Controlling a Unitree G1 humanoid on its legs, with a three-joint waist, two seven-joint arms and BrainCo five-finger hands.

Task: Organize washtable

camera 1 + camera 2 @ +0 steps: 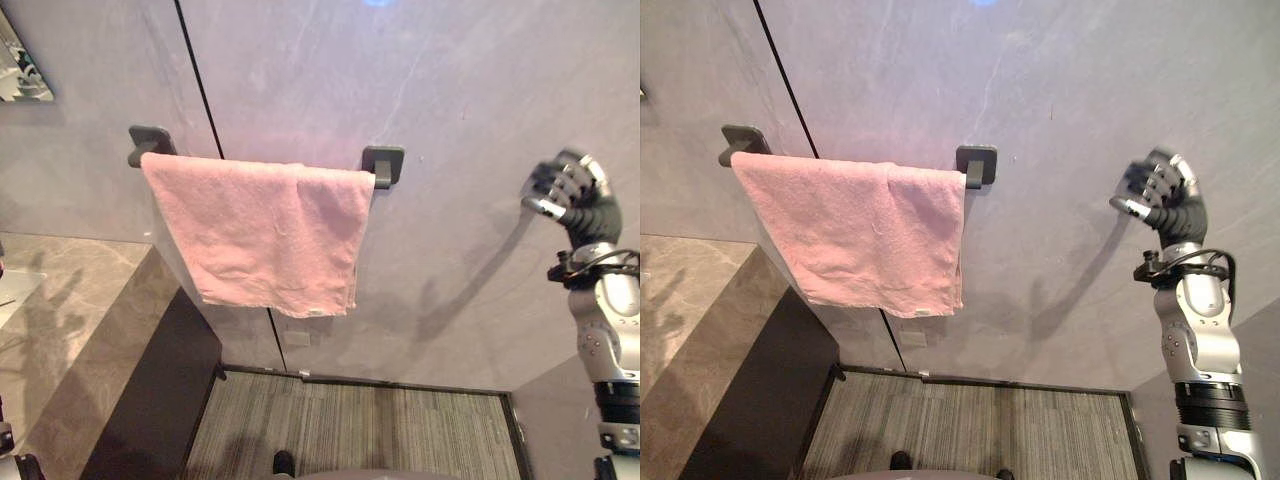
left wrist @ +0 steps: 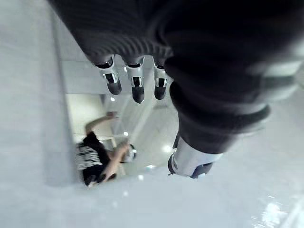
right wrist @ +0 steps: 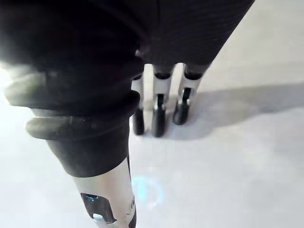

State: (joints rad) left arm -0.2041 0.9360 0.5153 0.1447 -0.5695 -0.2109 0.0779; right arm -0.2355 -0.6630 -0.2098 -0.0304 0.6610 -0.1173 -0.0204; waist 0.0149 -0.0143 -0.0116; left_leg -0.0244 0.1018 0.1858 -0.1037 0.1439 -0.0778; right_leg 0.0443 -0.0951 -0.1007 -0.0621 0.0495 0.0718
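A grey veined wall [image 1: 1060, 90] is seen behind the fingers [image 1: 1133, 185] of the right hand [image 1: 1160, 188]; striped carpet [image 1: 990, 430] is laid well below them, a marble counter [image 1: 690, 300] leftward.

the towel [image 1: 265, 235] is plain pink. the wall [image 1: 450, 90] is grey, faintly veined. at six o'clock, the floor [image 1: 380, 430] is grey-striped.

Grey stone wall [image 1: 470, 90] straight ahead of me, a thin dark seam [image 1: 201, 80] running down it. Striped grey carpet [image 1: 380, 430] at its foot. Mirror edge [image 1: 20, 75] upper left. In the left wrist view I see a person [image 2: 92, 159] in a dark top, one arm raised.
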